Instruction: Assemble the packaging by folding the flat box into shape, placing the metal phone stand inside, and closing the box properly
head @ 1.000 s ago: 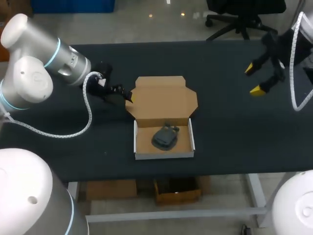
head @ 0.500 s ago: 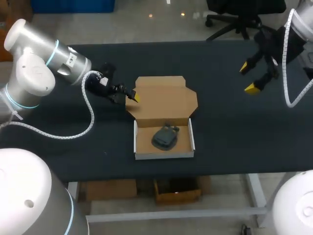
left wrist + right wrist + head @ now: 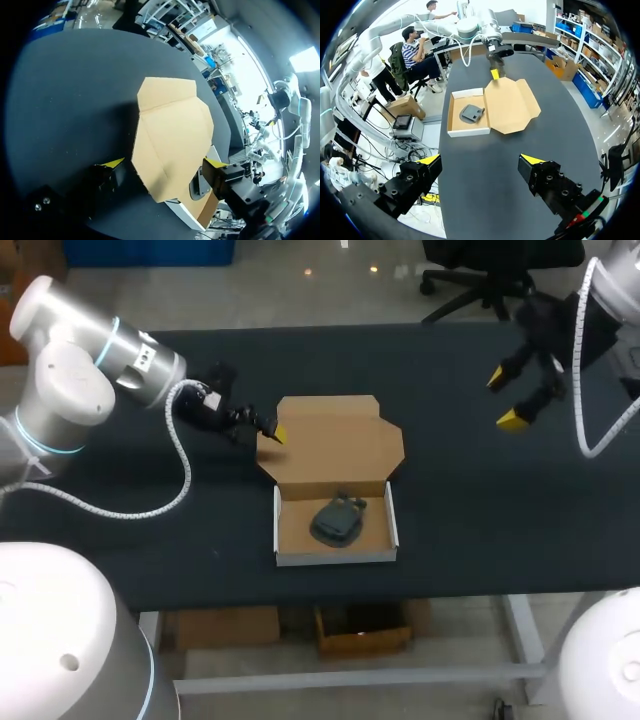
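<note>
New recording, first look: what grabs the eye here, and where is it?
An open cardboard box lies mid-table, its lid flat on the far side and a dark phone stand inside. The left gripper sits open at the lid's left edge. The right gripper, also open, hangs above the table's far right.

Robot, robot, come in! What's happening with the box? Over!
Left tool open, astride the lid; right tool open, far off. Stand in box, lid open. Nothing in the way.

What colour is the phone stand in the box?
The phone stand is dark grey, best in head view.
</note>
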